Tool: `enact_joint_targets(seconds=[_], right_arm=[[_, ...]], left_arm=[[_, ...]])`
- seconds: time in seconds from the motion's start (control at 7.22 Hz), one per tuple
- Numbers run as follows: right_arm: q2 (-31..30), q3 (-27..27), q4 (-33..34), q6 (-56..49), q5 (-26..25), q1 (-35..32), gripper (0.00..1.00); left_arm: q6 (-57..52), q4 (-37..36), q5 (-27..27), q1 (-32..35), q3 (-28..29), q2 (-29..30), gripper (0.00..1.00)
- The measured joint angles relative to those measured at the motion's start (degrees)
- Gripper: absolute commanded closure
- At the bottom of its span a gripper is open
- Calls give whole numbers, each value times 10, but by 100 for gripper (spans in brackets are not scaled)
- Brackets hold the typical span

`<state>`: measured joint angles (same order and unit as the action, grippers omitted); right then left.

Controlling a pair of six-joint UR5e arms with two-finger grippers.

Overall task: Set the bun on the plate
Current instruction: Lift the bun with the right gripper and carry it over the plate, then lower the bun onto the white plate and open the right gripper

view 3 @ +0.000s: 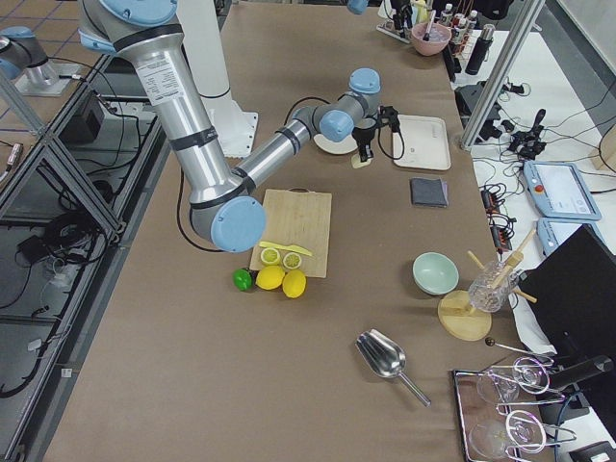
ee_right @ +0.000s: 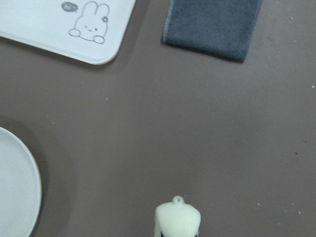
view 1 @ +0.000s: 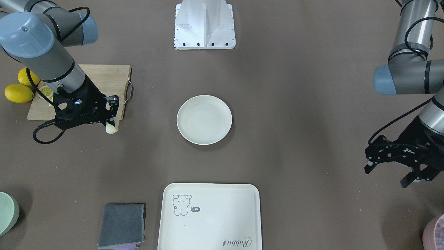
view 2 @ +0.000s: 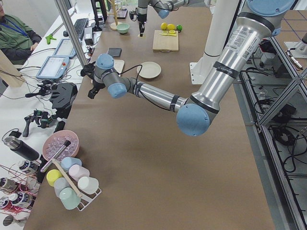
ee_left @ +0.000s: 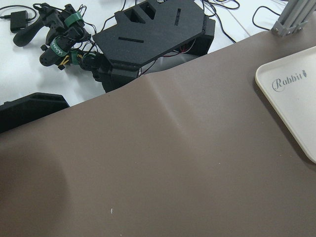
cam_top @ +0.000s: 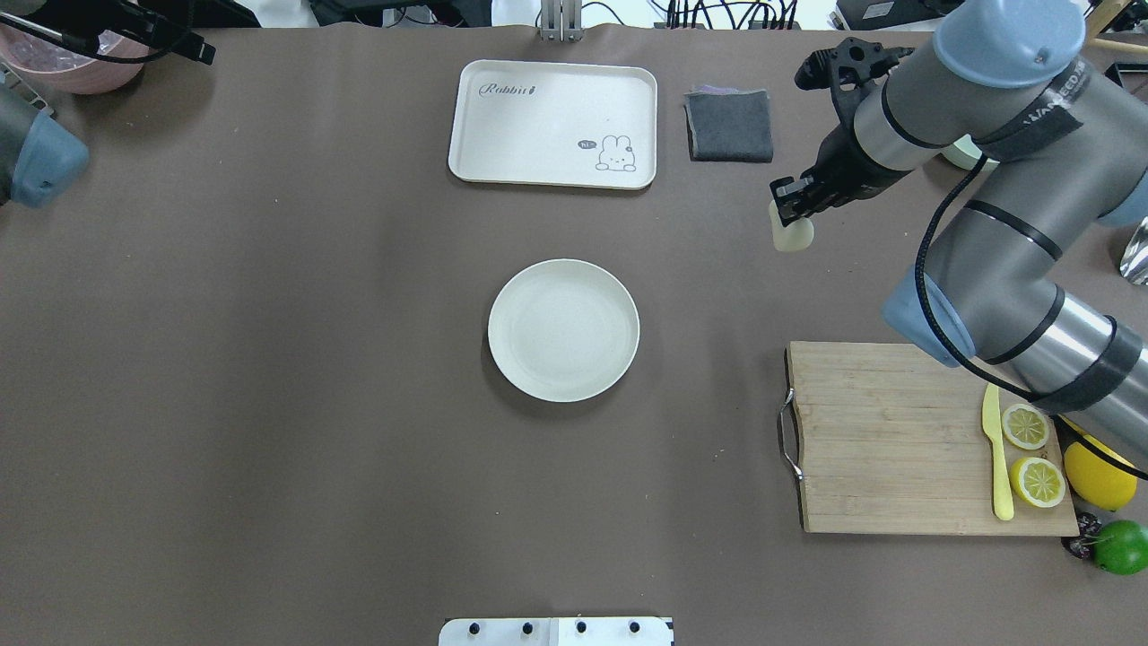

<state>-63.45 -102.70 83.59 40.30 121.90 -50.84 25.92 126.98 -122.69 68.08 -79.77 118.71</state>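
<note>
My right gripper is shut on the bun, a small pale cream lump that hangs from its fingertips above the brown table. The bun also shows in the front view under the gripper, and at the bottom of the right wrist view as a pale lump. The round off-white plate lies bare at the table's middle, well apart from the bun; its rim shows at the wrist view's left edge. My left gripper hovers open and holds nothing, far from the plate.
A cream tray with a cartoon print and a grey cloth lie beyond the plate. A wooden cutting board carries lemon halves and a yellow knife. Whole lemons, a green bowl and a pink bowl sit at the edges.
</note>
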Motion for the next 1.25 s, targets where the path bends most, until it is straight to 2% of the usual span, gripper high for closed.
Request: enact_joint_targets(seconds=[0.14,0.55,0.83,1.25], right_arm=[[21,14,-11,0,0,1,100],[116,132,-75,11,4,26,100],[138,152,-102,41,-2,62,100],[152,152,-129,81,-34,131,100]], left_arm=[[2,3,0,-1,-4,0,3],[14,6,0,-5,-10,-5,3],[23,5,1,-5,-12,-6,3],[52,5,2,-5,-14,-7,3]])
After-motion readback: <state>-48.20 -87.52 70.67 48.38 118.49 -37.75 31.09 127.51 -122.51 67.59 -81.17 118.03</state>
